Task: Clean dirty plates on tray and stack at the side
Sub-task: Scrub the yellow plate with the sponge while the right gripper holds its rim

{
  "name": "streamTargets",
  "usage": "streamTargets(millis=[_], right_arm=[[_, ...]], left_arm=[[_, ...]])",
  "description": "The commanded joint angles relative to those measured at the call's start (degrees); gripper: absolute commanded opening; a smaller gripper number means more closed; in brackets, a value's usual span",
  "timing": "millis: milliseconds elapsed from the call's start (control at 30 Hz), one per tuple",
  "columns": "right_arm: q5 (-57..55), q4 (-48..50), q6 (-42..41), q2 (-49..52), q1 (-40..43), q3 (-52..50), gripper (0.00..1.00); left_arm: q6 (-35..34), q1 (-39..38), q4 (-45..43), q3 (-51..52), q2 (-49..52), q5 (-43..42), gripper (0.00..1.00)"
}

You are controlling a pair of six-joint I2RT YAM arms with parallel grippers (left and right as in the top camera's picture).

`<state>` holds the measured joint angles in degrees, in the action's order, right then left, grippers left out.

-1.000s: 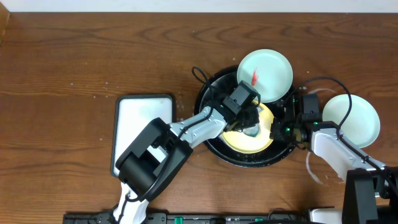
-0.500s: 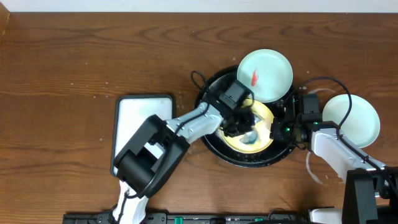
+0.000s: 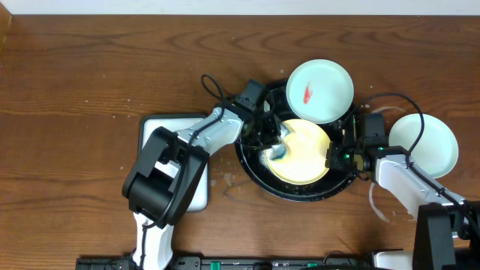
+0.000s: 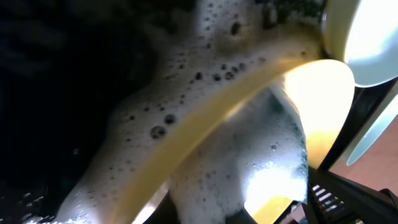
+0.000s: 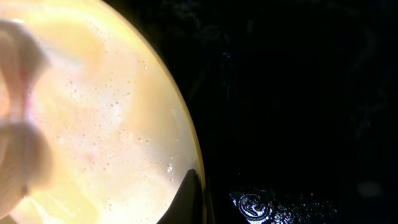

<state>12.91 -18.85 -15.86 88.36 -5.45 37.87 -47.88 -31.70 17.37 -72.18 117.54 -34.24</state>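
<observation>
The yellow plate [image 3: 307, 146] lies foamy in the black tray [image 3: 300, 193]. My left gripper [image 3: 271, 142] is at the plate's left edge, shut on a foam-covered sponge [image 3: 277, 152]. The left wrist view shows the plate's rim [image 4: 205, 118] and the foamy sponge [image 4: 249, 168]; the fingers are hidden. My right gripper [image 3: 335, 154] is shut on the plate's right rim, with one finger [image 5: 193, 199] showing against the soapy plate [image 5: 93, 124]. A mint plate with a red smear [image 3: 320, 90] leans on the tray's back rim. A second mint plate [image 3: 424, 142] sits on the table to the right.
A white rectangular tray [image 3: 169, 142] lies on the table left of the black tray, under my left arm. Cables [image 3: 390, 97] loop behind the black tray [image 3: 217, 86] and above my right arm. The black tray's wet bottom [image 5: 298, 93] fills the right half of the right wrist view.
My left gripper has dragged the sponge from the middle of the yellow plate to its left edge, the arm swinging back-left. The right arm and the plates have not moved.
</observation>
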Motion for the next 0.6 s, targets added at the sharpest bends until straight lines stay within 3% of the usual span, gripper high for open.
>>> streamTargets(millis=[0, 267, 467, 567], right_arm=[[-6.1, -1.2, 1.4, 1.1, 0.1, -1.4, 0.01], [-6.0, -1.3, 1.4, 1.1, 0.1, -1.4, 0.01], [-6.0, -1.3, 1.3, 1.1, 0.1, -1.4, 0.01], [-6.0, -1.2, 1.3, 1.1, 0.1, -1.4, 0.01]], left_arm=[[0.9, -2.5, -3.0, 1.7, 2.6, 11.2, 0.07], [-6.9, -12.9, -9.8, 1.7, 2.6, 11.0, 0.08], [-9.3, -13.8, -9.5, 1.7, 2.6, 2.6, 0.08], [-8.7, -13.0, -7.9, 1.7, 2.6, 2.6, 0.07]])
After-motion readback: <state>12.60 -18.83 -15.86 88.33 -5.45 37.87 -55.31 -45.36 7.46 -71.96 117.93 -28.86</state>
